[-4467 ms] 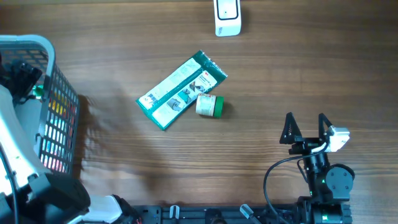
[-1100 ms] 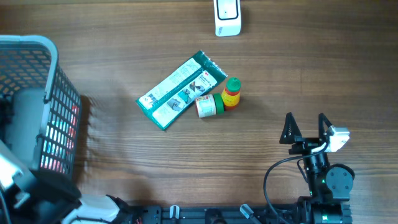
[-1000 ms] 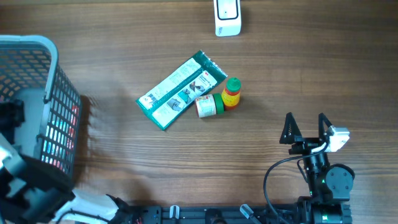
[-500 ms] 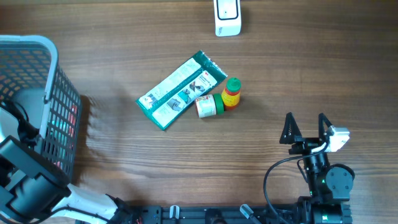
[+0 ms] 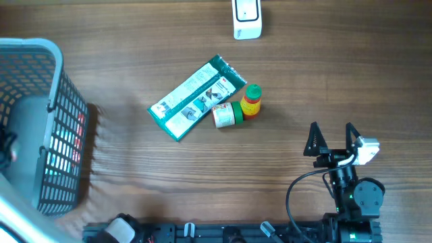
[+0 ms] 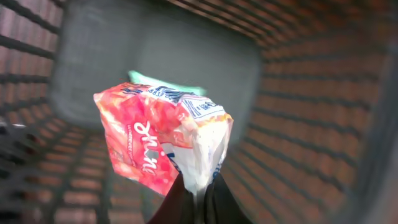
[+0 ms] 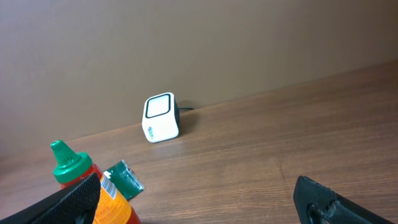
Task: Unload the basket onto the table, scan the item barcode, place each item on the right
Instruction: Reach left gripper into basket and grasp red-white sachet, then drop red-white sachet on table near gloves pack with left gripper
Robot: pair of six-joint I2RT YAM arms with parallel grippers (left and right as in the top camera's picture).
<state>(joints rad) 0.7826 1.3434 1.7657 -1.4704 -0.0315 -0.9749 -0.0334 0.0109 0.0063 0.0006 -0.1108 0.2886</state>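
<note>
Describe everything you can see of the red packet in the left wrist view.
The packet is a crinkled, glossy plastic pouch, red-pink with white patches, white lettering and some small dark print near its upper edge. It sits tilted, with one white corner pinched between the shut fingers of the left gripper. It is above the grey mesh basket, partly covering a pale green item behind it. It does not touch the basket floor. No barcode can be made out.
</note>
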